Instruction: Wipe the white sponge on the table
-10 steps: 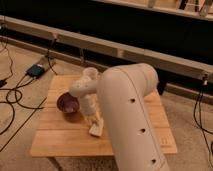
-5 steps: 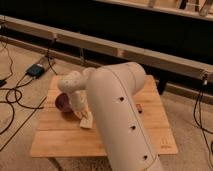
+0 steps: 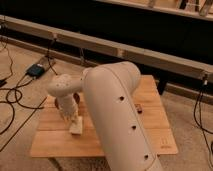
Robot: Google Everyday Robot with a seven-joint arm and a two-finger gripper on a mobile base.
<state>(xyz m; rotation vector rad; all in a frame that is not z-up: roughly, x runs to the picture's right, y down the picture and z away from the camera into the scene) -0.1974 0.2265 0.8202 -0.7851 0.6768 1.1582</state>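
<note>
The white sponge (image 3: 76, 126) lies on the light-wood table (image 3: 150, 130), left of the middle. My gripper (image 3: 70, 116) comes down onto it from above, at the end of the big white arm (image 3: 115, 110), and touches the sponge's top. The arm hides the middle of the table top.
A purple bowl (image 3: 60, 103) shows partly behind the wrist at the table's left. A small dark and orange object (image 3: 139, 108) lies right of the arm. Cables (image 3: 15, 100) and a dark box (image 3: 37, 70) lie on the floor at the left. A low rail (image 3: 150, 55) runs behind the table.
The gripper and the sponge have slid together to the left across the table top. The arm's wrist has swung left and now covers most of the purple bowl.
</note>
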